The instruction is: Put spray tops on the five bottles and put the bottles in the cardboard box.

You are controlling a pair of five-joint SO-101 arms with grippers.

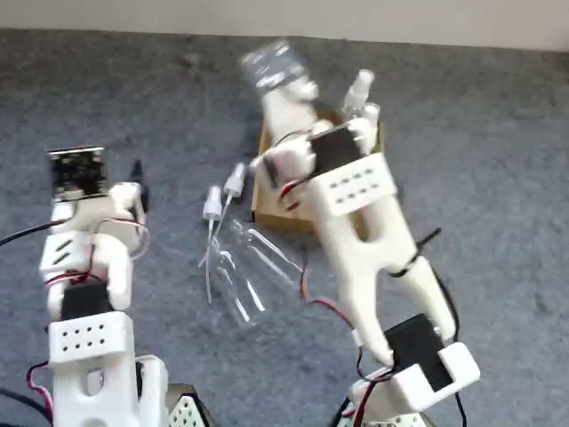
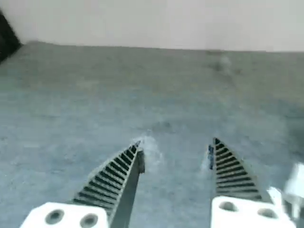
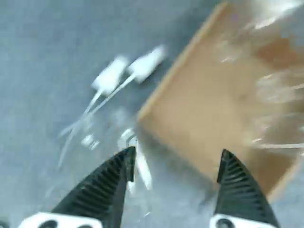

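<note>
The cardboard box [image 1: 271, 213] sits on the grey counter [image 1: 480, 178], partly hidden under the right arm. At its far end stand capped bottles [image 1: 360, 91], their white sprayers rising above the rim; at least two show, and the exact count cannot be told. From the right wrist, the box [image 3: 204, 118] shows a bare brown floor on the near side and blurred clear bottles [image 3: 275, 95] along the other.

Just beside the box, two bare bottles [image 1: 258, 245] lie on their sides on the counter, close together and uncapped. Two loose spray tops [image 1: 213, 203] lie next to them with their thin tubes trailing towards the bottles.

The right end effector [image 3: 176, 159] hangs over the box's edge, partly open and holding nothing. The left end effector [image 2: 176, 144] is well apart from the box over bare counter, also partly open and holding nothing.
</note>
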